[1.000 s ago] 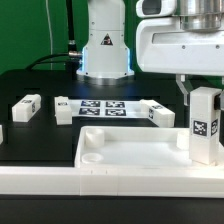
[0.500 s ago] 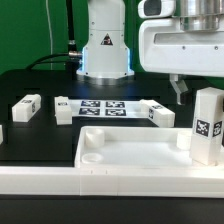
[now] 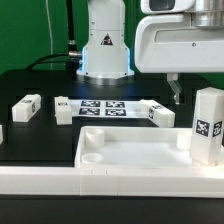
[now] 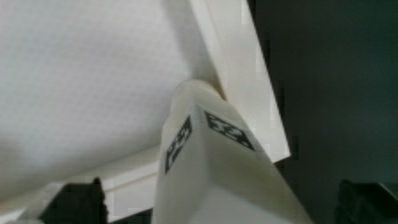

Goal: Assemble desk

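Observation:
The white desk top [image 3: 130,150] lies at the front with its raised rim and round corner sockets up. One white tagged leg [image 3: 206,124] stands upright in its corner at the exterior view's right. My gripper [image 3: 197,82] hangs just above that leg, open and holding nothing; one dark finger [image 3: 175,92] shows to the leg's left. In the wrist view the leg [image 4: 214,150] rises between my fingertips [image 4: 80,202], which stand well clear of it on both sides, my gripper [image 4: 222,205] open over the desk top [image 4: 89,80].
Three loose white legs [image 3: 27,106], [image 3: 62,108], [image 3: 160,113] lie on the black table behind the desk top, around the marker board [image 3: 100,106]. The arm's base [image 3: 105,50] stands at the back. A long low white rail [image 3: 60,182] runs along the front.
My gripper has let go of the upright leg. The leg stays standing in the corner.

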Controlling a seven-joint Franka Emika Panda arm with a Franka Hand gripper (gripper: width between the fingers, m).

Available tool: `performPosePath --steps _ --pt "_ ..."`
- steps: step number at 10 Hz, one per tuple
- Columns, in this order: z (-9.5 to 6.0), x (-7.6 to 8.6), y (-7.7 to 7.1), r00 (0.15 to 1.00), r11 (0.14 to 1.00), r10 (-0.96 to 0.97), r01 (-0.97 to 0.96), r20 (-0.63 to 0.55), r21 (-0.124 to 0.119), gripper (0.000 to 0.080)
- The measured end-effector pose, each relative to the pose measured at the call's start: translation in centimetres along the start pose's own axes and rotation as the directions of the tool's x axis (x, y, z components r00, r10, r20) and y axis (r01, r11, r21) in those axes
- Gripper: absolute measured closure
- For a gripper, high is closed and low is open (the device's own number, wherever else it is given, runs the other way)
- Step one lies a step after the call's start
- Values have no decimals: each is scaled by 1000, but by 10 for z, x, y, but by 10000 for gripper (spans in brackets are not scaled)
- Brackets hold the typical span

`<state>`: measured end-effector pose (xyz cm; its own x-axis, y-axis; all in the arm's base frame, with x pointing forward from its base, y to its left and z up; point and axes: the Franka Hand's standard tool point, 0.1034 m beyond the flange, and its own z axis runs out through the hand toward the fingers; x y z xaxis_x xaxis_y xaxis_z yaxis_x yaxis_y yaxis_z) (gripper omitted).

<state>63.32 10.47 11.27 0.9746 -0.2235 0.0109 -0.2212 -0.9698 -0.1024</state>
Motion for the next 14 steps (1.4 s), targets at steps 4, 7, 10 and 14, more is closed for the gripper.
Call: performPosePath --steps 4,7,10,14 --pt "5 -2 0 925 925 -379 380 28 -7 151" --pt "5 -2 -2 843 843 -537 538 30 -12 151" --pt "5 -1 -1 797 797 -603 603 31 -12 283" --pt "5 0 2 812 812 -583 584 32 -14 508"
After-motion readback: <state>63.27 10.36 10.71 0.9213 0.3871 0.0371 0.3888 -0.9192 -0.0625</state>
